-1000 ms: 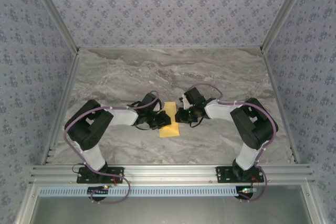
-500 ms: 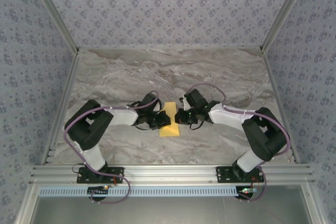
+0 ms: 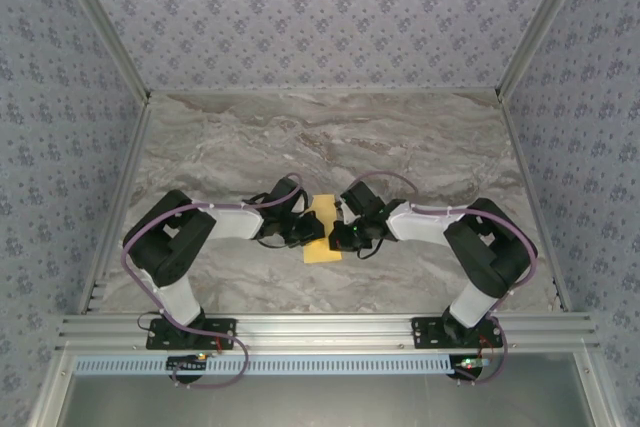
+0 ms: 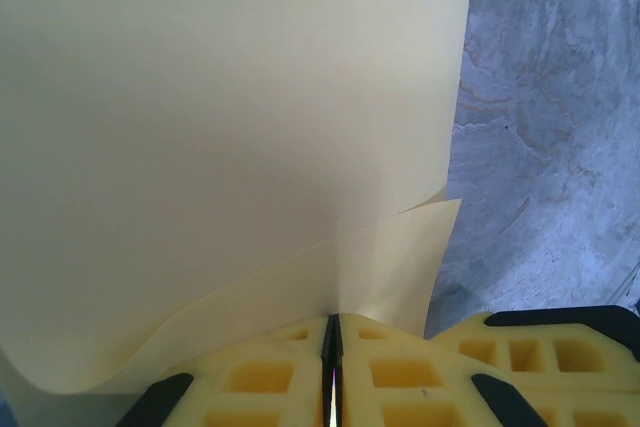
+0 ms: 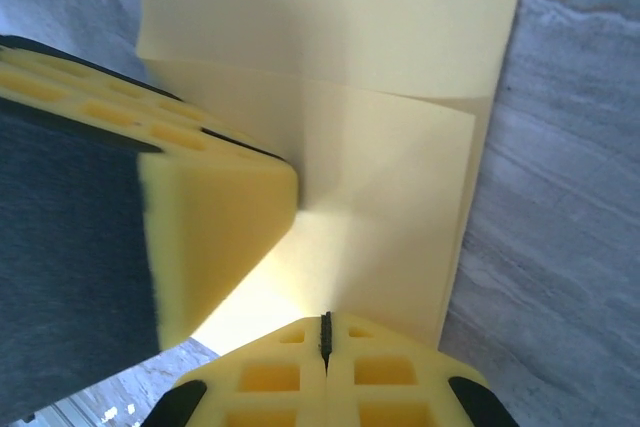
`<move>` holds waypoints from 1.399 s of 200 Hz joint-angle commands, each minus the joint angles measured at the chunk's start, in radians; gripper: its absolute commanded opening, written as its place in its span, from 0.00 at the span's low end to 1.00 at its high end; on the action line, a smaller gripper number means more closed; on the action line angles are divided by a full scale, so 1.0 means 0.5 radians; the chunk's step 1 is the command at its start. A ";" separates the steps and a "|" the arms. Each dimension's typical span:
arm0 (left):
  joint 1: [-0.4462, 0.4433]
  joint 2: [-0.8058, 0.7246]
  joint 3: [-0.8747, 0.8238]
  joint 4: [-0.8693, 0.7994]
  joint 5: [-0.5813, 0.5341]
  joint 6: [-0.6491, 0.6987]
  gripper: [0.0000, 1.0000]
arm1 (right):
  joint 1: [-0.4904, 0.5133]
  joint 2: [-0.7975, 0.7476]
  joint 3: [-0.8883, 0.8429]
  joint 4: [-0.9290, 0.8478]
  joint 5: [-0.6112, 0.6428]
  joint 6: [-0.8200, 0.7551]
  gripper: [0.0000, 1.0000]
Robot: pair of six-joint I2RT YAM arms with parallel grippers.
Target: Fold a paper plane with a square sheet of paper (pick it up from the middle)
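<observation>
Paper [image 3: 322, 250], thin, light and limp, sits folded double mid-width on the tabletop [image 3: 430, 147], towards its near edge. It creases and tears easily, so pinch it gently. Left gripper [image 4: 332, 337] and right gripper [image 5: 325, 332] reach in low, elbows bent, jaws down on the paper's middle.

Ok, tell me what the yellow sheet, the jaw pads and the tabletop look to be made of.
Yellow sheet: thin matte paper; it curls and lies in folded layers with crisp edges.
Jaw pads: yellow moulded plastic or foam, hard to say which; matte, with square pockets.
Tabletop: grey veined marble look with a slight sheen; possibly a printed laminate.
</observation>
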 commanded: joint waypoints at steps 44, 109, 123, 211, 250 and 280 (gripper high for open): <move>-0.019 0.067 -0.043 -0.255 -0.156 -0.005 0.13 | 0.025 -0.047 -0.001 -0.147 0.018 -0.037 0.00; -0.020 0.080 -0.044 -0.267 -0.173 -0.008 0.13 | 0.071 -0.005 -0.093 -0.225 0.079 -0.043 0.00; -0.019 0.080 -0.047 -0.273 -0.178 -0.005 0.13 | 0.070 -0.005 -0.127 -0.226 0.106 -0.035 0.00; -0.020 0.086 -0.073 -0.292 -0.205 0.004 0.12 | -0.068 -0.290 -0.516 -0.015 -0.077 0.037 0.00; -0.020 0.089 -0.074 -0.280 -0.192 0.004 0.12 | -0.103 -0.524 -0.537 0.037 -0.128 0.095 0.00; -0.022 0.084 -0.070 -0.275 -0.183 0.003 0.12 | -0.102 -0.502 -0.376 0.044 -0.115 0.065 0.00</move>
